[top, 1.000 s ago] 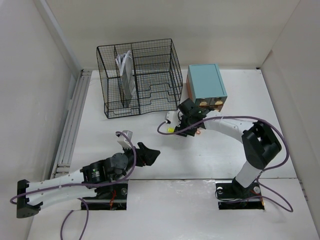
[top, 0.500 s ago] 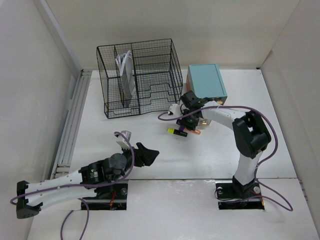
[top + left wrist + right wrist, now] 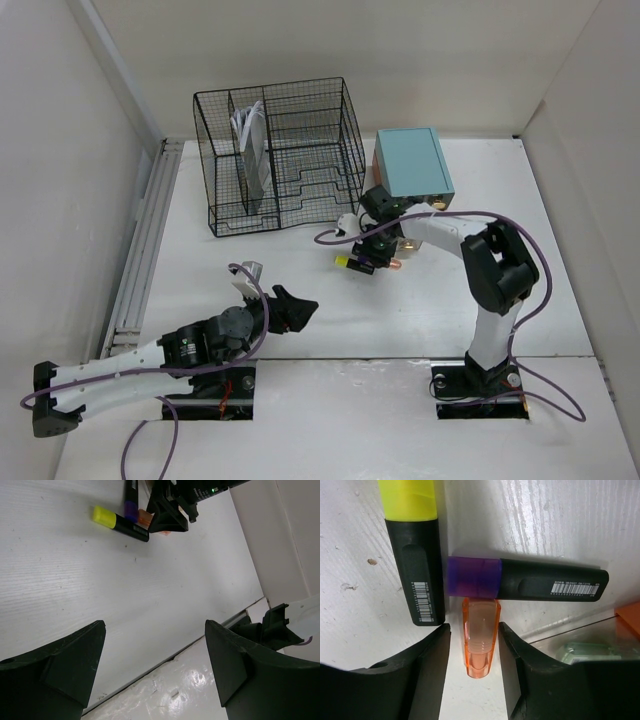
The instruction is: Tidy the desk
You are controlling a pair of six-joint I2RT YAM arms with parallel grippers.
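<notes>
On the white desk [image 3: 420, 310], three pieces lie together in front of the teal box. They are a black highlighter with a yellow cap [image 3: 414, 555] [image 3: 346, 262], a black highlighter with a purple cap [image 3: 525, 577], and a clear orange cap [image 3: 481, 635]. My right gripper [image 3: 474, 627] [image 3: 375, 252] points down at them, open. Its jaws stand on either side of the orange cap, with a thin gap on the left side. My left gripper [image 3: 155, 630] [image 3: 300, 308] hovers open and empty near the desk's front edge. It sees the yellow-capped highlighter [image 3: 120, 524] from afar.
A black wire-mesh organizer [image 3: 280, 150] holding papers [image 3: 250, 135] stands at the back left. A teal drawer box [image 3: 412, 165] sits right behind my right gripper. A clear container edge [image 3: 580, 642] shows just right of the jaws. White walls close in the sides.
My right arm has folded its elbow upward and brought its gripper down over the highlighters. The highlighters and the left arm have stayed put.
</notes>
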